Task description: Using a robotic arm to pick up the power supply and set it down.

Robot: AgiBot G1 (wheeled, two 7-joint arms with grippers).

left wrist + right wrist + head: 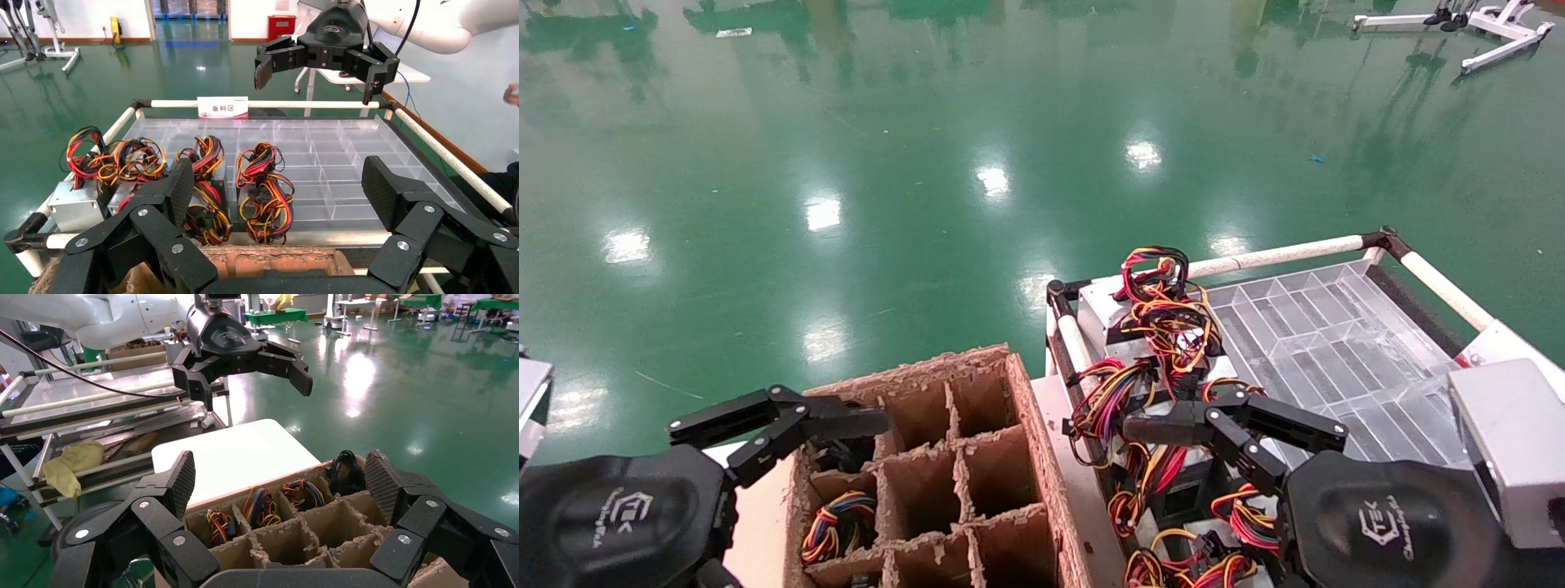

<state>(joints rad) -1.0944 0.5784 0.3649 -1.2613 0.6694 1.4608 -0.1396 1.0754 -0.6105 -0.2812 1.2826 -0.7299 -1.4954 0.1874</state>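
Observation:
Several power supplies [1173, 327] lie on the left side of a cart, silver-grey boxes under bundles of red, yellow, orange and black wires. In the left wrist view they lie in a row [266, 196], with one bare metal box [76, 205] at the end. My right gripper [1173, 426] hovers open just above the nearer supplies, holding nothing. My left gripper [846, 425] hangs open over the far left corner of a divided cardboard box [1026, 425]. Each wrist view shows its own fingers [177, 190] [180, 478] spread wide and empty.
Some cells of the cardboard box hold wire bundles [263, 505]. A clear compartment tray [1328, 343] covers the cart's right side inside white rails [1279, 255]. A white table top [238, 456] lies to the left of the box. Glossy green floor surrounds everything.

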